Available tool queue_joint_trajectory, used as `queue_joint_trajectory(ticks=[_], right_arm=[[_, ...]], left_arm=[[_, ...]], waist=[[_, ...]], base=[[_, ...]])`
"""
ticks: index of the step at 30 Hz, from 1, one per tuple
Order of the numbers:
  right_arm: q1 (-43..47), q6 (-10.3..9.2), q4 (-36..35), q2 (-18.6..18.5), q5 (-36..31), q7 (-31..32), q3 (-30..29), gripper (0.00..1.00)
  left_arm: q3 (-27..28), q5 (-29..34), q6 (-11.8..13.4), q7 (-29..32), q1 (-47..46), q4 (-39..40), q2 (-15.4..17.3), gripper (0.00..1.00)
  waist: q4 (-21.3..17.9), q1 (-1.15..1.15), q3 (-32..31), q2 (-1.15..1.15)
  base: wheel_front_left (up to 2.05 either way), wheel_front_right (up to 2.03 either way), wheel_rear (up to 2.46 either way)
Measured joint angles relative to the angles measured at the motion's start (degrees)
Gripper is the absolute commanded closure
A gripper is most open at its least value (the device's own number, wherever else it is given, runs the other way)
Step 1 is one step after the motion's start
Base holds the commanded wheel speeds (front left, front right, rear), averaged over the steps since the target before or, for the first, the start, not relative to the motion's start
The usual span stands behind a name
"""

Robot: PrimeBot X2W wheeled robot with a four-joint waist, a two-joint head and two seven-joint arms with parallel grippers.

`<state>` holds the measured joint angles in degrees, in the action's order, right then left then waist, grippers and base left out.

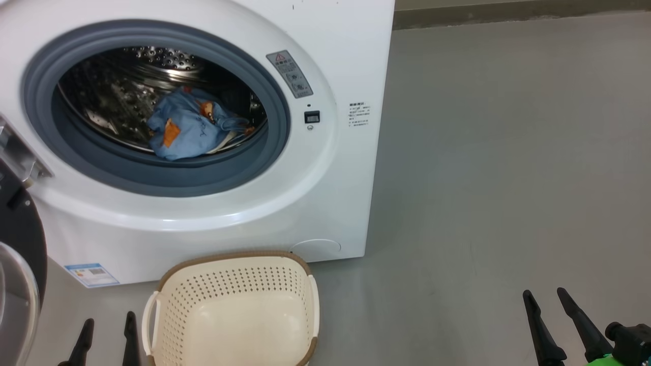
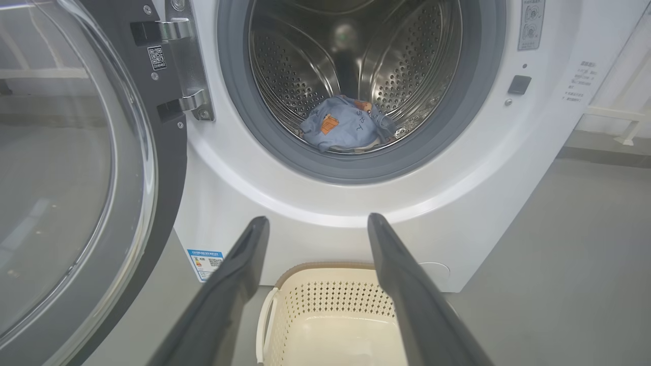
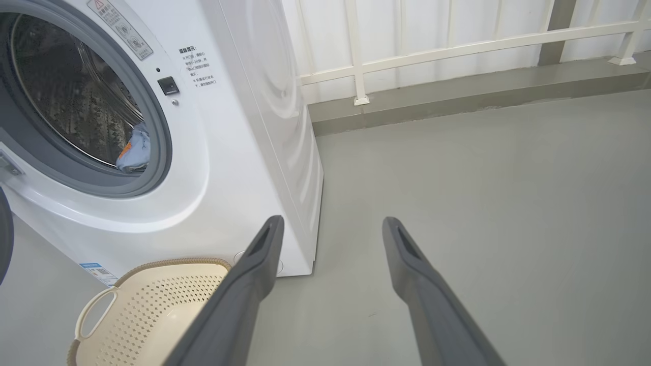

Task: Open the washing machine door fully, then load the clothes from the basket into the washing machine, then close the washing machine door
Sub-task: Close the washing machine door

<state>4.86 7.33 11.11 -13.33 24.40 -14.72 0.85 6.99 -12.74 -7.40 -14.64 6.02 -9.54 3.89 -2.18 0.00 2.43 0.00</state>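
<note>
At the left edge of the head view, the washing machine door [image 1: 23, 231] stands swung wide open. The clothes [image 1: 190, 129] lie heaped low in the drum of the washing machine [image 1: 203, 223], clear of the gasket. The basket [image 1: 234, 284] just in front looks empty, so closing is judged the step in hand. The left pincer [image 1: 109, 320], lower left, fingers apart and holding nothing, is nearest the door: push on the black frame's outer face and sweep steadily until it latches. The right pincer [image 1: 544, 292], lower right, is likewise apart — keep it clear.
</note>
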Motion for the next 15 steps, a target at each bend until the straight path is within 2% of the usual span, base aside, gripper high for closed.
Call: queue_joint_trajectory(ticks=[10, 15], right_arm=[[0.0, 0.0, -0.1, 0.0, 0.0, 0.0, 0.0, 0.0], [0.0, 0.0, -0.2, 0.0, 0.0, 0.0, 0.0, 0.0]], left_arm=[[-0.1, 0.0, 0.0, 0.0, 0.0, 1.6, -0.3, 0.0], [-0.1, 0.0, 0.0, 0.0, 0.0, 2.0, -0.3, 0.0]], waist=[[0.1, 0.0, 0.4, 0.0], [0.0, 0.0, 0.5, 0.0]], base=[[-1.54, 1.54, 0.0], [-1.05, 1.05, 0.0]])
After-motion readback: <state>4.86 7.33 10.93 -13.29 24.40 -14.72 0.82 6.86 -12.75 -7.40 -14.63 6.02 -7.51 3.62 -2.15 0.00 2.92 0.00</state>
